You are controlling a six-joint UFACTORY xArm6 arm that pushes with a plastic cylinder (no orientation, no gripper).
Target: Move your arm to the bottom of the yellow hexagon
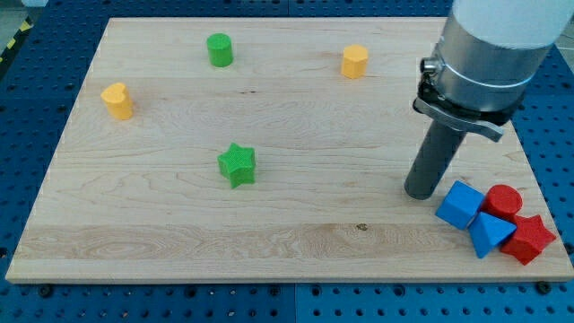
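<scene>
The desk [296, 224] carries the arm's rod, my tip [419, 192] resting just left of a blue cube [460, 205]. No claw here, only the rod. The yellow hexagon [355, 61] sits near the view's top, well apart from the tip.

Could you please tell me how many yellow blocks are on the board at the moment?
2. The yellow hexagon sits near the view's top, right of centre. The yellow heart-shaped block sits at the view's left. None seems hidden. My tip rests low on the view's right.
</scene>
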